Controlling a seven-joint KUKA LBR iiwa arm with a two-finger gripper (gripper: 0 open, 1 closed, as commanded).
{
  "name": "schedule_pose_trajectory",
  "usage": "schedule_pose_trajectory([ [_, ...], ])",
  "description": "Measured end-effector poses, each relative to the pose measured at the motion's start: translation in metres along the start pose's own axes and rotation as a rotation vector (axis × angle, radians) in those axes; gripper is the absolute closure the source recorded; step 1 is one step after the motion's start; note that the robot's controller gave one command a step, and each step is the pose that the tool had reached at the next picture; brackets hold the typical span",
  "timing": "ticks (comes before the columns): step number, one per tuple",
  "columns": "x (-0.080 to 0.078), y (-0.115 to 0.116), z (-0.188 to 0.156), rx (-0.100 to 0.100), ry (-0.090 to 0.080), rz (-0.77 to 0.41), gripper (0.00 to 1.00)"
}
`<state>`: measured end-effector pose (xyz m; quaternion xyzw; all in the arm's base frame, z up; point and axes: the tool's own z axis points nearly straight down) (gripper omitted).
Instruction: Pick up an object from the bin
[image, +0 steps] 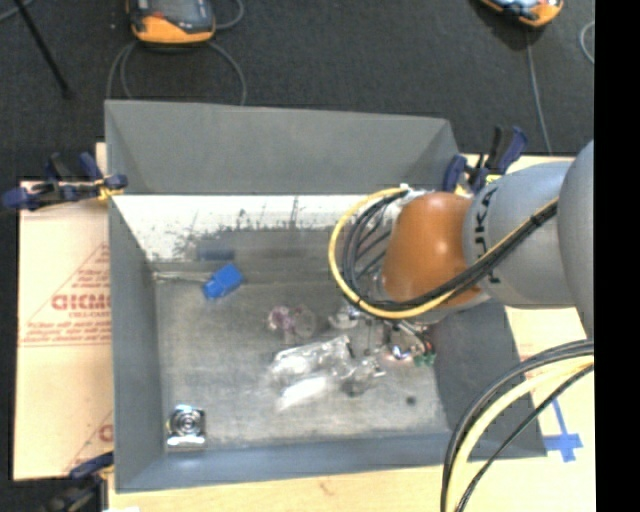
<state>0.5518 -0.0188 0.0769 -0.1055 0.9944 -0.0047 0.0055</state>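
Observation:
My gripper (364, 362) is low in the bin's middle right, under the orange wrist cover. It is at the right end of a crumpled clear plastic piece (303, 366) lying on the bin floor, and seems to touch it. Whether that piece is gripped cannot be made out. Just up and left of the gripper lies a small clear, purplish thing (290, 320).
A blue block (222, 282) lies near the back wall at the left. A round silver metal thing (186, 425) sits in the front left corner. A small dark speck (410, 402) lies to the front right of the gripper.

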Motion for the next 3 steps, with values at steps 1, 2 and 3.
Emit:
schedule_pose_trajectory([
  [1,-0.001,0.001,-0.002,-0.002,-0.001,-0.002,1.00],
  [2,0.004,-0.006,-0.116,-0.006,0.002,-0.075,1.00],
  [3,0.000,-0.016,-0.207,-0.009,0.001,-0.532,1.00],
])
